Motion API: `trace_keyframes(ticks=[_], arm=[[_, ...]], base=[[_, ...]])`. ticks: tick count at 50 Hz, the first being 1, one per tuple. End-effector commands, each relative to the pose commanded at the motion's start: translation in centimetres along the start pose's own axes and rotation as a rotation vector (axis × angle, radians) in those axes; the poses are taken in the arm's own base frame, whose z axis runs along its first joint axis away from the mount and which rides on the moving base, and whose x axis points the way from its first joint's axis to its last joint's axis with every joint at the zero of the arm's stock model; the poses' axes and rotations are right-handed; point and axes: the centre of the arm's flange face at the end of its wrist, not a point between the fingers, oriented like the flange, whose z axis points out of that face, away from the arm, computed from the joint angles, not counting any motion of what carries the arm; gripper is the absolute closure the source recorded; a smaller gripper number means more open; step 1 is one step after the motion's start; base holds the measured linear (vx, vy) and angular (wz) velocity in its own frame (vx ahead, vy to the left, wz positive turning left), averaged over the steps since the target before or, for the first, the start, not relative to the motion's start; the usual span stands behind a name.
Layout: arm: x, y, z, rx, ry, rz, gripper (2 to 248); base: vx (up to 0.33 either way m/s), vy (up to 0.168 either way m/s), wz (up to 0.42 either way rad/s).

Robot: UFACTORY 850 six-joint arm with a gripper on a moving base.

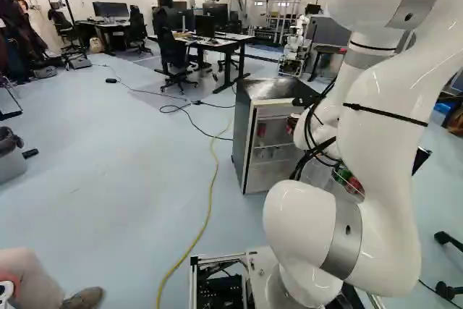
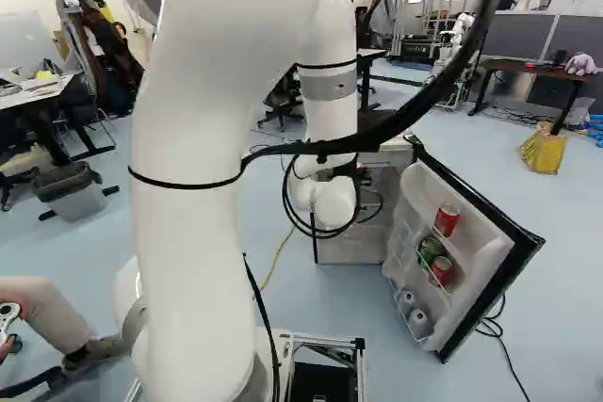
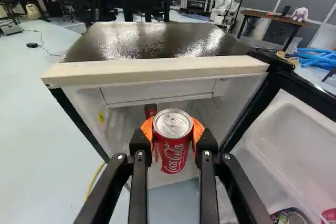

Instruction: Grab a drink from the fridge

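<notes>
Gripped a red can (image 3: 174,153) upright between both orange pads (image 3: 198,129), at the mouth of the open fridge (image 3: 157,71). Faced another can (image 3: 150,110) inside, behind the held one, and had more cans (image 2: 448,220) in the door (image 2: 480,261).

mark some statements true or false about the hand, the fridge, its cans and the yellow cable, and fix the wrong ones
1. The hand is shut on a red soda can. True.
2. The mini fridge is closed. False: the mini fridge has its door standing open.
3. The door holds a red can. True.
4. Every can in the door is red. False: one is a green can.
5. The yellow cable lies on top of the mini fridge. False: the yellow cable runs along the floor.
</notes>
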Motion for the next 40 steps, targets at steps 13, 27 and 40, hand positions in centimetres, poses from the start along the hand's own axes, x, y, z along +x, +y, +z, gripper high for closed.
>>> trace_keyframes(ticks=[13,27,40], arm=[[1.1,-0.5,-1.3,-0.018,0.014,-0.001,157],[2.2,-0.7,-2.3,-0.04,0.028,-0.003,157],[3.2,-0.5,-2.9,-0.065,0.033,-0.001,157]], base=[[0.0,0.0,0.0],[0.0,0.0,0.0],[0.0,0.0,0.0]])
